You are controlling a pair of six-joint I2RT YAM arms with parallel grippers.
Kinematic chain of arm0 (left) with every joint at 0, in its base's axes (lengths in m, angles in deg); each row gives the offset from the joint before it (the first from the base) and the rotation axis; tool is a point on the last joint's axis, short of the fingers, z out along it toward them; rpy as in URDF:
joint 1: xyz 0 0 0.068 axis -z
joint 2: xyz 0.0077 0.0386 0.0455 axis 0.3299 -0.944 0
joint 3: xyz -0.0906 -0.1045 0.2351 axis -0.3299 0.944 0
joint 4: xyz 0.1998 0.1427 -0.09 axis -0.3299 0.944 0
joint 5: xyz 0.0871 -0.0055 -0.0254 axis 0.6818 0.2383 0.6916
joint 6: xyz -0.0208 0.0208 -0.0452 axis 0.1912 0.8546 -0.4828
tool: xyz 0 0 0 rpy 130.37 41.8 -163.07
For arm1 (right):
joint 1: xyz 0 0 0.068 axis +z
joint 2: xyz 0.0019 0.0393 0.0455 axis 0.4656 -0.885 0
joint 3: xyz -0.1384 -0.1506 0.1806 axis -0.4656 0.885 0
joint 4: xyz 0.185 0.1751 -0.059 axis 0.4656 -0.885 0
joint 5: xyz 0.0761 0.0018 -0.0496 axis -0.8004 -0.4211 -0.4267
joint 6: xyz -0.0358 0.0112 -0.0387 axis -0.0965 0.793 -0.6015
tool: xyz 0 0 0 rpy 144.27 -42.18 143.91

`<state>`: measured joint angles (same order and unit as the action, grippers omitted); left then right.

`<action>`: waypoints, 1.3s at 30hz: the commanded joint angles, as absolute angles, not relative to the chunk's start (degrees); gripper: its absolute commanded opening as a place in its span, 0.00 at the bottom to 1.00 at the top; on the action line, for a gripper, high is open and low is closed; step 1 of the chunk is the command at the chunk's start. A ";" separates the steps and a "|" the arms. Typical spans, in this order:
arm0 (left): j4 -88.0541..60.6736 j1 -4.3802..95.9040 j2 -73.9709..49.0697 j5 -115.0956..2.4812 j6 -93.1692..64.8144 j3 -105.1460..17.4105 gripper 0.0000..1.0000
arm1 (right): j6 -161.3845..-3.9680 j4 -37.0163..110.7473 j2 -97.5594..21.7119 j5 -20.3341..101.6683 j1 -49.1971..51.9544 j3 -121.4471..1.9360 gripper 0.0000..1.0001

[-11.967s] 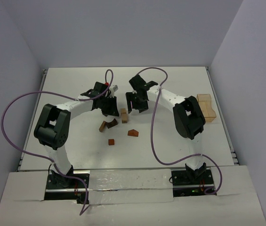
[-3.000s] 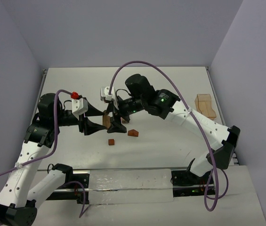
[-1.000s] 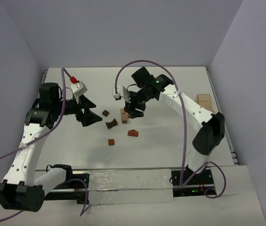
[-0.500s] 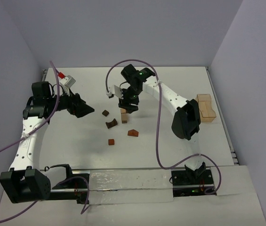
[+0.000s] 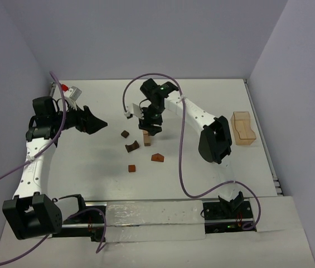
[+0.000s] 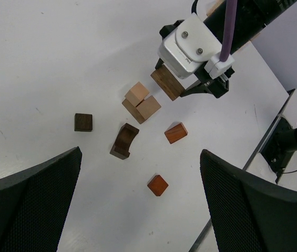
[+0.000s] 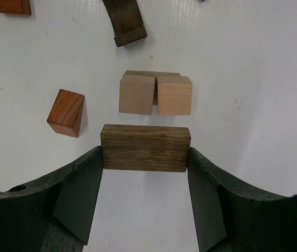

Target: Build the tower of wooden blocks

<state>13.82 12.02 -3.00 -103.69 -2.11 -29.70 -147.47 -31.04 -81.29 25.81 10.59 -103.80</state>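
As right jaws clamp plank, left jaws agape

The dark block shows matt, grained wood, the pale cubes smooth bare wood, the white desk faintly scuffed.

Hiding nearly all of a lower tan block under the wood block tower's two pale cubes. Beyond the tower, cropping a dark arch and a reddish block at the top edge.
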 commanded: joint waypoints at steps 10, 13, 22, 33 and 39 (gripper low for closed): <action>10.39 11.53 -3.35 -102.33 -4.18 -32.17 0.99 | -147.23 -28.78 -84.90 26.34 12.04 -105.97 0.31; 10.12 11.53 -3.87 -102.60 -4.36 -32.38 0.99 | -147.15 -28.55 -85.34 26.48 12.07 -106.15 0.31; 9.42 11.53 -3.93 -102.60 -4.69 -31.98 0.99 | -146.64 -27.77 -86.13 26.69 12.24 -106.29 0.32; 8.94 11.53 -3.45 -102.17 -4.81 -31.25 0.99 | -145.74 -27.30 -87.47 26.69 12.59 -108.24 0.36; 8.63 11.53 -3.24 -102.10 -4.87 -30.94 0.99 | -145.73 -27.40 -87.81 27.04 12.78 -108.66 0.37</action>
<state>11.24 11.97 -4.13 -102.13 -3.99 -29.78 -145.91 -28.12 -87.56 26.68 12.09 -105.75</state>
